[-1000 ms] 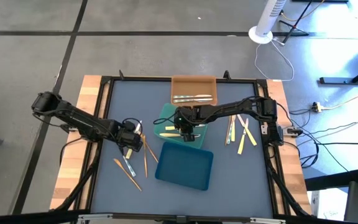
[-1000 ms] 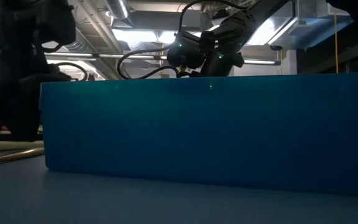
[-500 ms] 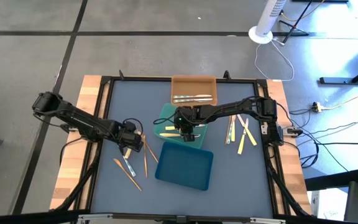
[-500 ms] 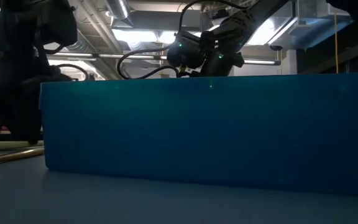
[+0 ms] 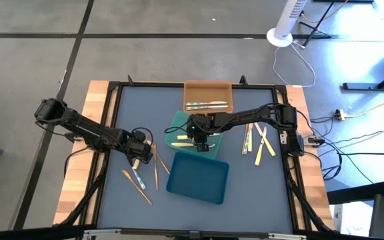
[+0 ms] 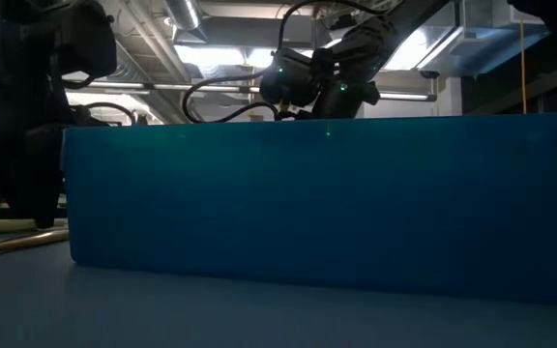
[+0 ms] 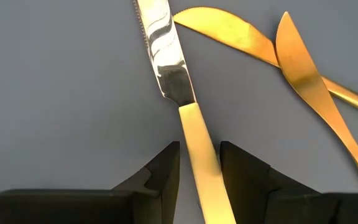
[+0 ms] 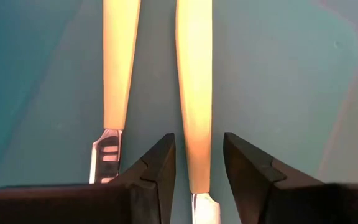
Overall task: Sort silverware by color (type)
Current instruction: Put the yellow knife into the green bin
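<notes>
Two arms are over the blue-grey table (image 5: 119, 120). Left gripper (image 5: 143, 152) sits low at the table's left-centre, fingers (image 7: 165, 171) parted on either side of the orange handle of a silver-bladed knife (image 7: 185, 118); whether they pinch it I cannot tell, a thin gap shows on each side. Two orange-tan knives (image 7: 303, 81) lie just beside it, crossing, with their tips apart. More orange-tan utensils (image 5: 139, 183) lie on the table just in front of that gripper.

Right gripper (image 5: 201, 141) is down over the teal-green tray (image 5: 179, 123) at table centre, fingers (image 8: 160, 168) apart, straddling a pale yellow handle (image 8: 194, 93) lying in the tray; not clamped as far as I can see. Second pale yellow utensil (image 8: 120, 68) lies alongside, parallel, apart.

Orange tray (image 5: 208, 88) at the far edge holds silver-grey utensils (image 5: 207, 105). Dark blue tray (image 5: 199, 177) sits tilted near the front, just beside the teal one. Loose pile of pale yellow and silver pieces (image 5: 259, 141) lies at the right side. Low view shows mostly the blue tray's wall.
</notes>
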